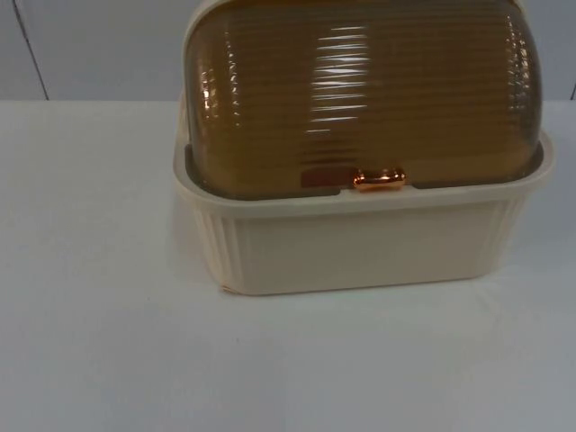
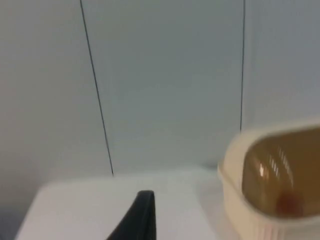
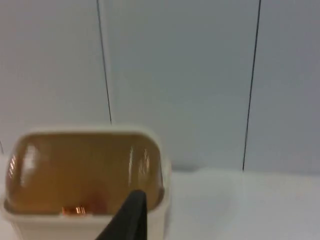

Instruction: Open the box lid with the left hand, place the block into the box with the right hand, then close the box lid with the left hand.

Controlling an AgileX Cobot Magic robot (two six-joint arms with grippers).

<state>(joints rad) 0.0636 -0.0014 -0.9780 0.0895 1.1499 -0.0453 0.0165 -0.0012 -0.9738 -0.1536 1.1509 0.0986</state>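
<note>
- Cream box [image 1: 360, 243] standing far centre on the white table [image 1: 108, 342], hard against the grey partition wall [image 1: 99, 49]; amber ribbed lid [image 1: 360, 90] down and shut, copper handle [image 1: 379, 179] at the middle of its near edge.
- Nothing begun yet, judging by the shut lid; step in hand: lifting that lid with the left arm.
- Left gripper [image 2: 142, 217] held back off the table's left side, box to its right in the left wrist view; jaw state impossible to tell, just one dark fingertip visible.
- Right gripper [image 3: 131, 215] likewise held back, waiting, facing the box front with the handle [image 3: 74, 210] just beside its fingertip; jaw state impossible to tell as well.
- To do the step well: approach from the near-left, come in low at the handle, pinch across the copper bar rather than the slick ribbed dome, then sweep up and back along the lid's curve, not straight up, to avoid dragging the light box toward the wall or tipping it.
- Probably wise to hold the lid fully open so the right arm gets free access.
- Dark red block dimly visible through the lid, inside the box.
- Top of the lid cut off by the upper edge of the top view; hinge not visible; box contents dimmed by the tinted lid.
</note>
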